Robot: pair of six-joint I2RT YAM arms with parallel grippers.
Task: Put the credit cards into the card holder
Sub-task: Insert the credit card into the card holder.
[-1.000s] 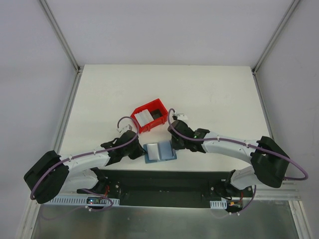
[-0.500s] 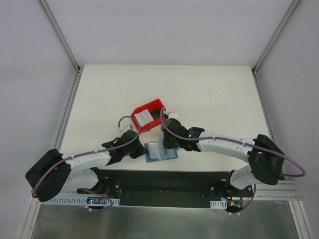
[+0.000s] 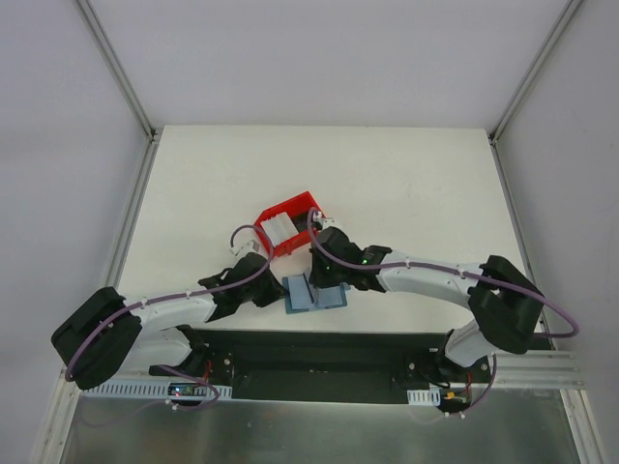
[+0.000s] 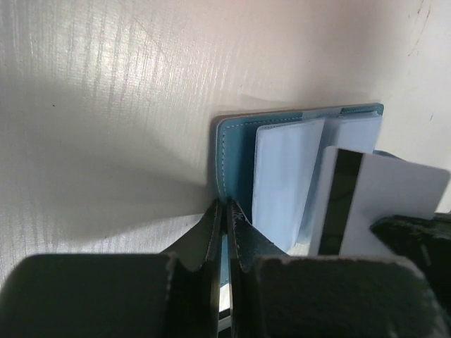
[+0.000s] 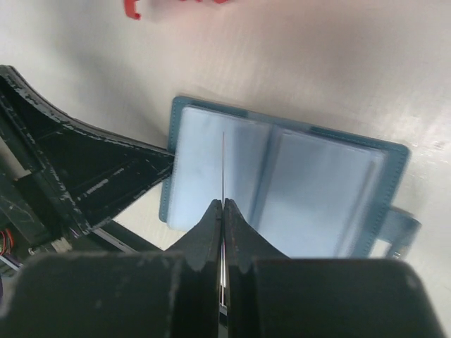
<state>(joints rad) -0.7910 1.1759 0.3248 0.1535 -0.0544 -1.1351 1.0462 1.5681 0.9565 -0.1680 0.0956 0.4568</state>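
The teal-blue card holder (image 3: 311, 294) lies open at the table's near edge, its lighter blue pockets (image 5: 303, 193) facing up. My left gripper (image 4: 224, 205) is shut on the holder's left cover edge (image 4: 227, 151); it also shows in the top view (image 3: 274, 290). My right gripper (image 5: 223, 204) is shut on one white credit card, seen edge-on (image 5: 223, 165), held over the holder's left pocket. The left wrist view shows that card's black stripe (image 4: 342, 201). More white cards (image 3: 278, 228) sit in the red bin.
The red plastic bin (image 3: 308, 207) stands just behind the card holder, close to both wrists. The black mounting plate (image 3: 319, 353) runs along the near edge. Both arms meet over the holder.
My right gripper has moved left from beside the bin to above the holder's left half, carrying the card. The holder's left cover still lies about flat. The left arm has barely moved.
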